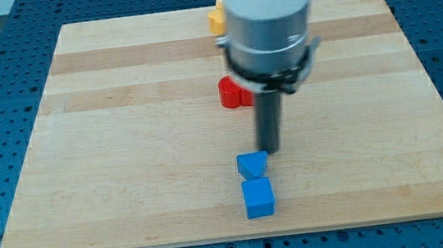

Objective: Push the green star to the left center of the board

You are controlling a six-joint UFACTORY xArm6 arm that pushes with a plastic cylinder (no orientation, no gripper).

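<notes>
Blue blocks: two, a triangular block touching the top of a cube; red blocks: two, shapes unclear, well above the cube, partly hidden by the arm; yellow block: one, farther above, mostly hidden; tabletop: one wooden board.

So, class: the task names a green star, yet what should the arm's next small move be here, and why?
Probably lift clear or back toward the view's top. No green star shows; the arm may hide it. My tip sits just above-right of the blue triangular block, with the blue cube below it, the red blocks and yellow block further up.
</notes>
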